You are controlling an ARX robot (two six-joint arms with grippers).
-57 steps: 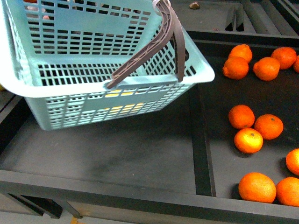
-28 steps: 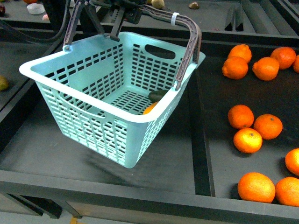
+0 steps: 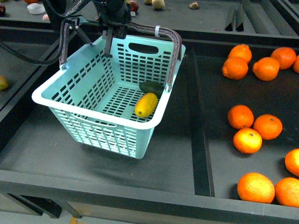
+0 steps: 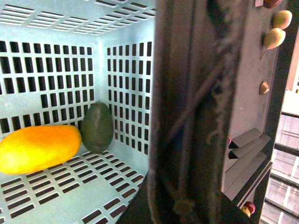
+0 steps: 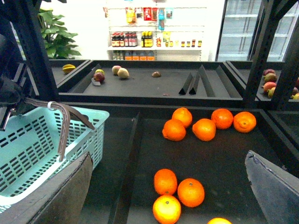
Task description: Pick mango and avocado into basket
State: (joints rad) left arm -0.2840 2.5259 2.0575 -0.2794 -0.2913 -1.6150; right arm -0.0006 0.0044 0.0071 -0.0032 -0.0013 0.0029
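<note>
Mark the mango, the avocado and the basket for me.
mango [image 3: 146, 104], front view, middle of its yellow skin.
avocado [image 4: 97, 127], left wrist view, centre of its green body.
basket [image 3: 93, 112], front view, near rim.

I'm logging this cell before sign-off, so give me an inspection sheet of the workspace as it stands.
Surface: dark shelf tray split by a divider into bays.
Job's things: mango and avocado lie touching on the floor of the basket, which is tilted.
Clutter: loose oranges in the bay on the robot's right; small fruits on the rear shelf.
Grippers: left gripper at the basket handle, jaw state unclear; right gripper open, holding nothing, over the oranges.
Cables: black cable running behind the basket.
Surroundings: shop shelving with bottles, a potted plant, glass-door fridges.
</note>
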